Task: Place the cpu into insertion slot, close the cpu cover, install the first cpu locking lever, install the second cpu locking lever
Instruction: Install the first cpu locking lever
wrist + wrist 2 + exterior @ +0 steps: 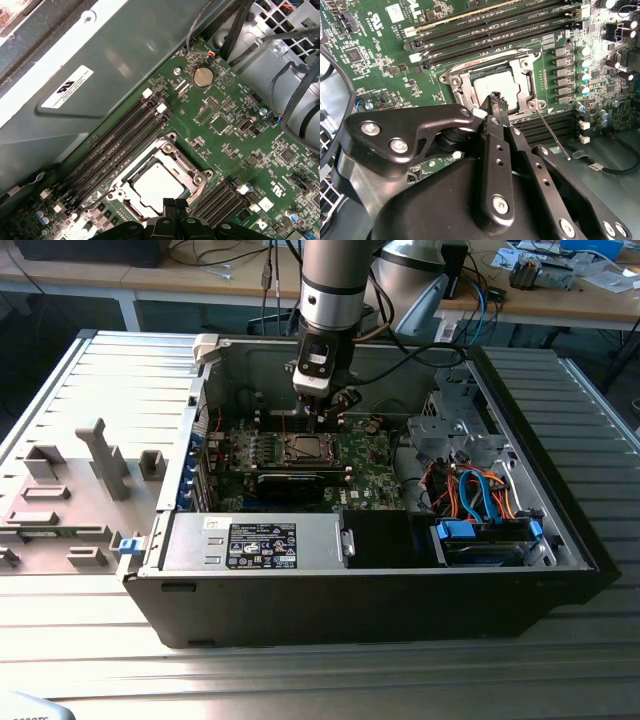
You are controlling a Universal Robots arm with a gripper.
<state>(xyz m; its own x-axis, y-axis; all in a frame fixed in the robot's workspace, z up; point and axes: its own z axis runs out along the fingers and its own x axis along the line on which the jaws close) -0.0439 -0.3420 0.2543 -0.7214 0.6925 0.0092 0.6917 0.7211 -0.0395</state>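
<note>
Findings, computer case [560, 540] lying open on the bench:

1. In the exterior view the arm reaches down into the case, with the gripper [326, 412] low over the motherboard [365, 455], just beyond the insertion slot [305, 448].
2. Both wrist views give detail the exterior view lacks. The cpu [157, 185] sits in the insertion slot, its pale metal top showing through the window of the cpu cover [179, 162]. The cover lies flat over the chip.
3. Tool state: in the second wrist view the fingertips [492, 100] are drawn together to a narrow point at the near edge of the socket, and nothing is seen between them. The first wrist view shows the two tips [169, 205] side by side at that same edge.
4. The second wrist view alone shows a thin wire locking lever [552, 134] running out from a socket corner, slanting across the neighbouring memory slots [555, 125].
5. The first wrist view shows a coin cell [202, 76] on the board, well apart from the socket.
</note>
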